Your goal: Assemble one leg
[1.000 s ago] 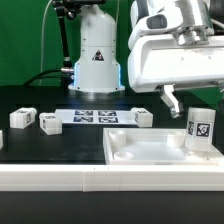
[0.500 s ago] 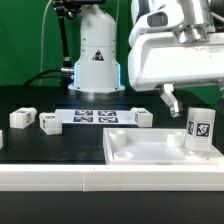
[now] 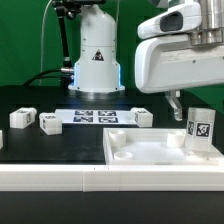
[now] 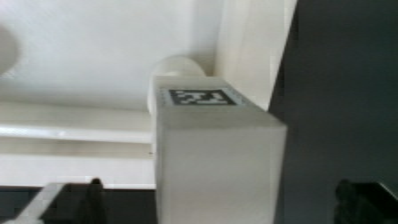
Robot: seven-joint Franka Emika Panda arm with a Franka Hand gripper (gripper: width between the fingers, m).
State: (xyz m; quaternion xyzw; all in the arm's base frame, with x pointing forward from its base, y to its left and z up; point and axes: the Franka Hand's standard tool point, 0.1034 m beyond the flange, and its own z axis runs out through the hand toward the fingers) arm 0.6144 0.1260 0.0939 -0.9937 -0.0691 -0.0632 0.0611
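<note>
One leg [image 3: 200,132], a white block with a marker tag, stands upright on the right corner of the large white panel [image 3: 140,152]. My gripper [image 3: 198,106] hangs just above it, with one finger [image 3: 174,104] showing to the exterior view's left of the leg top. In the wrist view the leg [image 4: 214,150] fills the middle between the two dark fingertips [image 4: 71,203], with a gap on each side. The gripper [image 4: 217,208] is open and holds nothing. The panel [image 4: 71,110] lies under the leg.
Four more legs lie on the black table: three at the exterior view's left [image 3: 21,117] [image 3: 50,122] and one near the middle [image 3: 143,117]. The marker board [image 3: 95,116] lies between them. The robot base [image 3: 97,60] stands behind.
The gripper has shifted toward the exterior view's right. The leg on the panel has not moved.
</note>
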